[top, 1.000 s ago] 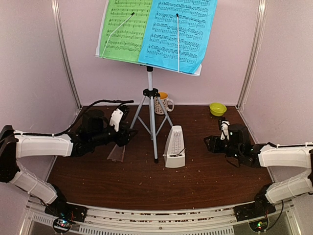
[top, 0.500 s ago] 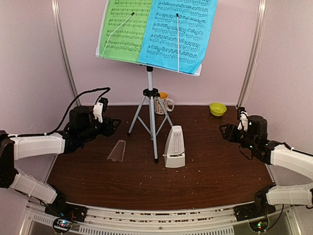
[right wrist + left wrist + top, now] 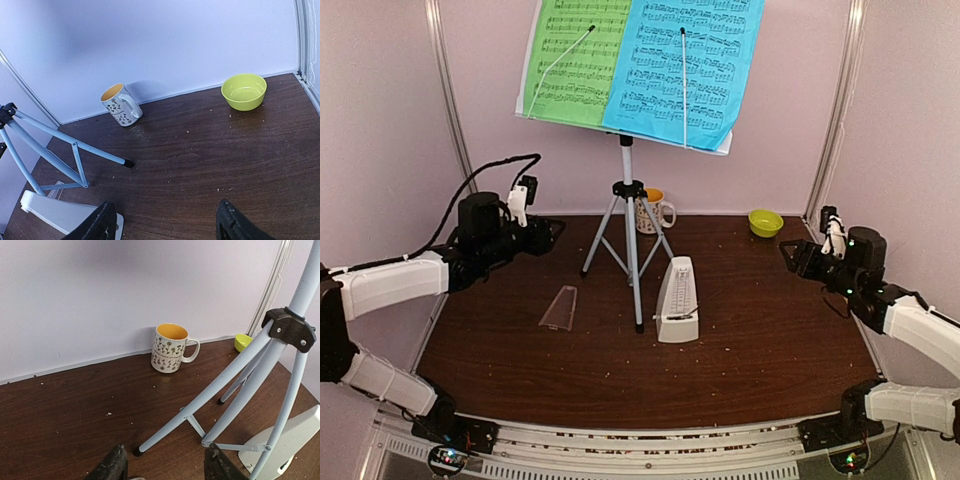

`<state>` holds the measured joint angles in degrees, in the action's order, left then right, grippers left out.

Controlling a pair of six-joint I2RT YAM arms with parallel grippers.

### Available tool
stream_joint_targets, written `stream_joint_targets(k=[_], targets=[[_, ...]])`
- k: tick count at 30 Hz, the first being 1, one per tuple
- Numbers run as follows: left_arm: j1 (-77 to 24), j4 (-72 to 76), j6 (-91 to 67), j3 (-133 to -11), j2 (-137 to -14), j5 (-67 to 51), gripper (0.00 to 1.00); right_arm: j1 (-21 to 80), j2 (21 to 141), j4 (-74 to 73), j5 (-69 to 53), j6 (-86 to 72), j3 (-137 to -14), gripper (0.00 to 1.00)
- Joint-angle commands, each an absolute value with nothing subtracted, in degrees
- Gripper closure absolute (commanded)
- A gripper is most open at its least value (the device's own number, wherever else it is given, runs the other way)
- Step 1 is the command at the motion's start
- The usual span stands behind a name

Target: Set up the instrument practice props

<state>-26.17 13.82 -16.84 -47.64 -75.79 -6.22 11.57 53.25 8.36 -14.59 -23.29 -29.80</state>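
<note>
Your top cam sits high over the near edge of the table [image 3: 750, 340], looking down and forward to the back wall [image 3: 775, 180]. Left wrist cam's low and close by the tripod [image 3: 235, 365], facing back-right. Right wrist cam's low too, facing back-left. Both wrist views share the tripod, mug [image 3: 170, 348] and bowl [image 3: 242, 342].

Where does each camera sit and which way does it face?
Top external: high behind left arm and right arm, both in view, looking down on table, music stand.
Left wrist: low, table left, facing mug, tripod legs, back wall; jaws at bottom.
Right wrist: low, table right, facing lime-green bowl, back wall; jaws at bottom.
Both wrist views share mug and tripod legs.
</note>
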Motion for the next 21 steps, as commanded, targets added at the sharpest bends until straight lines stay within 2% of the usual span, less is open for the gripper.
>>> stream_joint_targets(k=[1,3,6,8,10,12,21], targets=[[-25.12,11.13,-15.55,-51.80,-77.63,-6.44,0.45,11.08,51.44,9.29,-17.16,-23.27,-30.92,0.30],[-25.04,10.30,-15.55,-53.02,-77.86,-6.48,0.43,11.08,51.30,9.41,-17.82,-23.37,-31.10,0.27],[-24.69,8.89,-15.83,-54.57,-77.94,-6.03,0.34,11.07,51.42,9.49,-18.82,-23.33,-31.56,0.15],[-24.41,8.22,-16.52,-55.04,-77.55,-5.62,0.22,11.07,51.28,9.30,-19.10,-23.29,-31.86,0.09],[-24.05,7.44,-17.03,-55.15,-76.65,-5.44,0.05,11.07,51.10,8.72,-19.00,-23.24,-32.29,0.04],[-23.55,6.22,-17.43,-55.21,-75.41,-4.88,0.02,11.08,50.43,8.01,-18.71,-23.07,-32.52,0.00],[-22.58,-6.17,-18.85,-56.43,-70.23,4.66,0.02,11.07,46.33,4.75,-16.41,-22.15,-31.61,0.00]])
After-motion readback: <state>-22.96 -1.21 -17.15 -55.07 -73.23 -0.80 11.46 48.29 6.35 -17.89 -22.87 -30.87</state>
